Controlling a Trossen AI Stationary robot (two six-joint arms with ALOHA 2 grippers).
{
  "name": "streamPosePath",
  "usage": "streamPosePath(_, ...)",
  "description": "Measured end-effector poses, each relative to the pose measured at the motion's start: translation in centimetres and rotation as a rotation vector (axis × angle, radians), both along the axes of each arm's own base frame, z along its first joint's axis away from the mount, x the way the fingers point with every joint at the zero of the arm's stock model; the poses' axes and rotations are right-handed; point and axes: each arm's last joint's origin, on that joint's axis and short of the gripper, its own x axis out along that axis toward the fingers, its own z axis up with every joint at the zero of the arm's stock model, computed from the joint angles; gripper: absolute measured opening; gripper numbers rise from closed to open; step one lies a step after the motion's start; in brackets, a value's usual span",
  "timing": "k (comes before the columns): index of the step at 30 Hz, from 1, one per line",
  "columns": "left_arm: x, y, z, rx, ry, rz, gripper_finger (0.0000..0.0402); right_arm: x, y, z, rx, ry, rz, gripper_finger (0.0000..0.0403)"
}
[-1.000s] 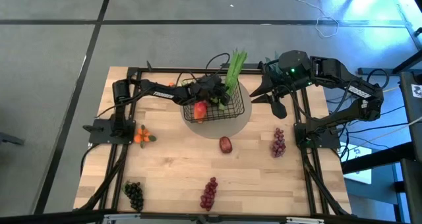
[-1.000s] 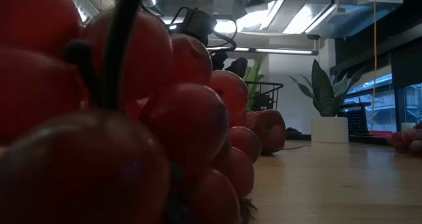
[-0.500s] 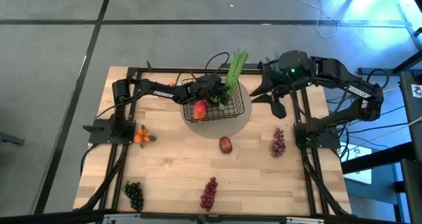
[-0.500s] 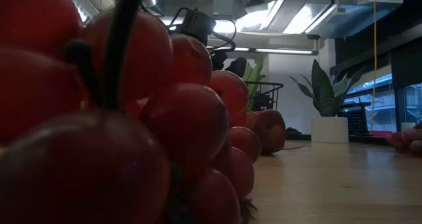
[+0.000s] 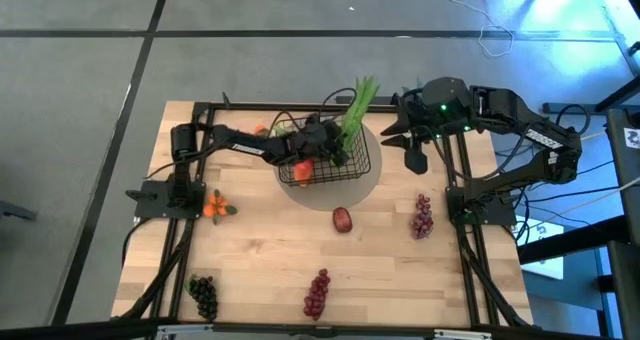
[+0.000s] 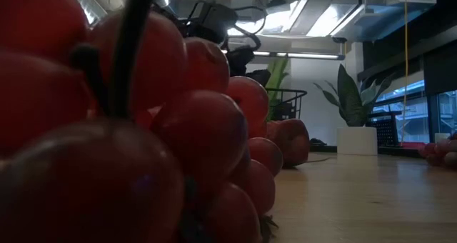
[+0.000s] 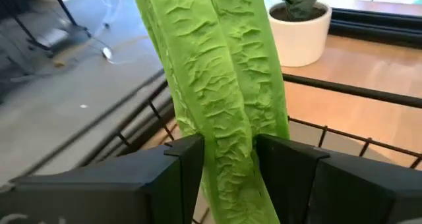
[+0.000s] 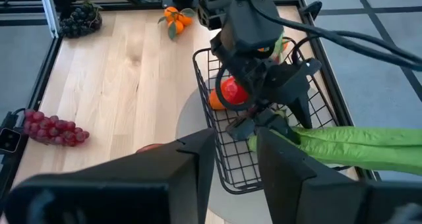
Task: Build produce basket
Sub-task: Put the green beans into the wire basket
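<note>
The black wire basket (image 5: 335, 163) stands on a round grey mat (image 5: 368, 183) at the table's far middle. A red-orange mango (image 8: 232, 92) lies inside it. My left gripper (image 5: 326, 143) reaches into the basket and is shut on the long green leafy stalk (image 5: 357, 102), which slants up and out over the basket's far rim. The stalk also shows in the low view (image 6: 275, 73). My right gripper (image 5: 405, 148) is open and empty, hovering right of the basket. My left gripper pinches the stalk's lower part (image 7: 227, 159) between its two fingers (image 7: 186, 163). The fingers come slanting from the table's left and lie across the stalk. The leafy end (image 8: 369, 148) sticks out beyond the basket's far rim, and the lower end is hidden below the fingers.
On the table lie small oranges (image 5: 215, 207), a dark grape bunch (image 5: 203, 296), a red grape bunch (image 5: 317, 292) filling the low view's left (image 6: 107, 129), a red round fruit (image 5: 342, 219) and another grape bunch (image 5: 423, 216). A potted plant in a white pot (image 6: 356, 139) stands at the far right.
My left gripper has risen a little over the basket with the stalk still in its hold. The stalk's leafy end now leans a little further to the right. The mango is now more covered by the left arm in the high view.
</note>
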Motion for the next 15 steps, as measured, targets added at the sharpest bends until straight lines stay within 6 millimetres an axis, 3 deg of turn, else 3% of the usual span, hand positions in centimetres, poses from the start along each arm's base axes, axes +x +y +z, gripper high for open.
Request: streamPosePath(15,-0.03,-0.21,0.55,-0.023,-0.047,0.018,0.0126,0.0,0.0,0.0,-0.001,0.0,0.001,0.0103)
